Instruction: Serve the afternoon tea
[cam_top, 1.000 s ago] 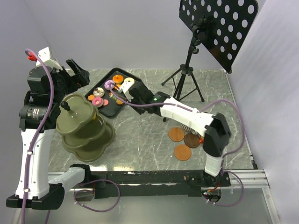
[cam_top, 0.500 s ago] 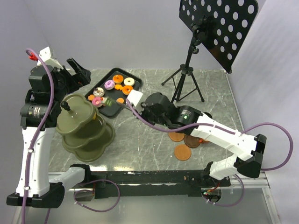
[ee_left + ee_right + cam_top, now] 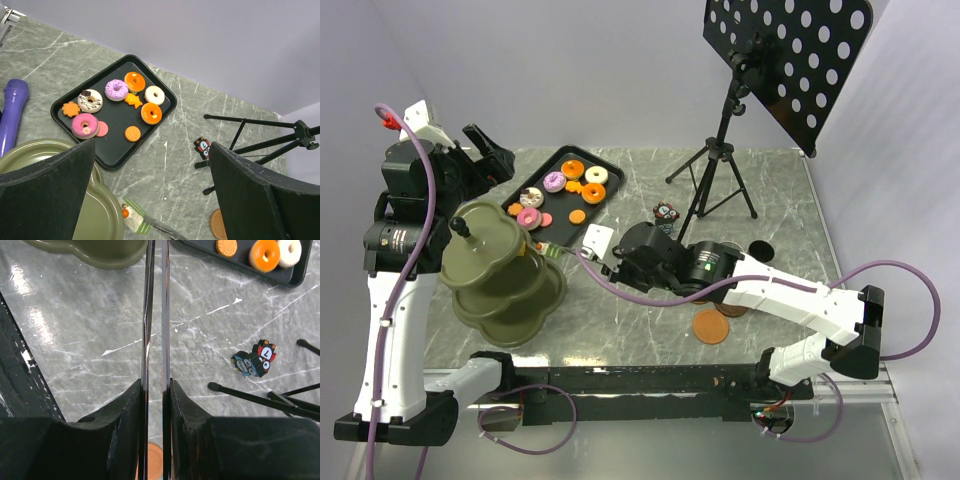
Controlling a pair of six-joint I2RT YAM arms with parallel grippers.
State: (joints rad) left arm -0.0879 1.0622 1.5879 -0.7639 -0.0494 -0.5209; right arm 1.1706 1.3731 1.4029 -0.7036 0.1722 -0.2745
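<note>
1. The right claw (image 3: 155,385) is closed on the tongs (image 3: 164,315); both thin blades run between its fingers and lie pressed close together
2. The right arm stretches low across the table (image 3: 650,175) towards the left, with the tongs pointing at the green stand (image 3: 505,285)
3. The tips of the tongs pinch a small green-and-white pastry (image 3: 131,212) with an orange spot
4. The pastry sits just beside the rim of the stand; I cannot tell whether it touches the rim or how high it hangs
5. The left claw (image 3: 152,145) is wide open and holds nothing; it is raised at the far left, above the stand
6. The donuts (image 3: 116,90) lie in the black tray (image 3: 120,147) at the far side of the table: purple, orange, white, a second orange, pink, and one white with dark stripes, with small flat biscuits among them
7. The tray stands apart from the stand, further back
8. The saucers (image 3: 710,326) lie flat near the right arm; one shows whole, the others are partly hidden under the arm
9. A small toy (image 3: 255,360) lies on the table just beside the tripod (image 3: 715,170) legs
</note>
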